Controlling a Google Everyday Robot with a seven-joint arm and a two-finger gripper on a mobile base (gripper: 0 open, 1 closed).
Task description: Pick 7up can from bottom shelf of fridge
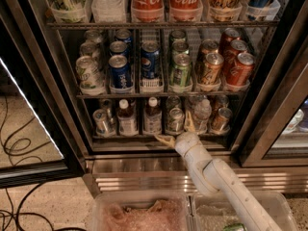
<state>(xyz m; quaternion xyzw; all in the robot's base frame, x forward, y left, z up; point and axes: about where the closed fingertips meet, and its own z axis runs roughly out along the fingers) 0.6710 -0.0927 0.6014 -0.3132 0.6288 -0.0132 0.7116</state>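
White arm (226, 182) segments lead to the gripper (176, 131), jaws spread, at the steel lip of the bottom shelf (120, 141). Just behind stands the 7up can (175, 119), between a white-capped bottle (152, 117) and a clear bottle (202, 114). A finger could clip the lip or topple a neighbour: side gaps are slim, the rack above low.

7up can (175, 119): glossy aluminium | bottom shelf (120, 137): bright steel wire | gripper (177, 130) — fingers spread at the shelf edge — matt tan plastic
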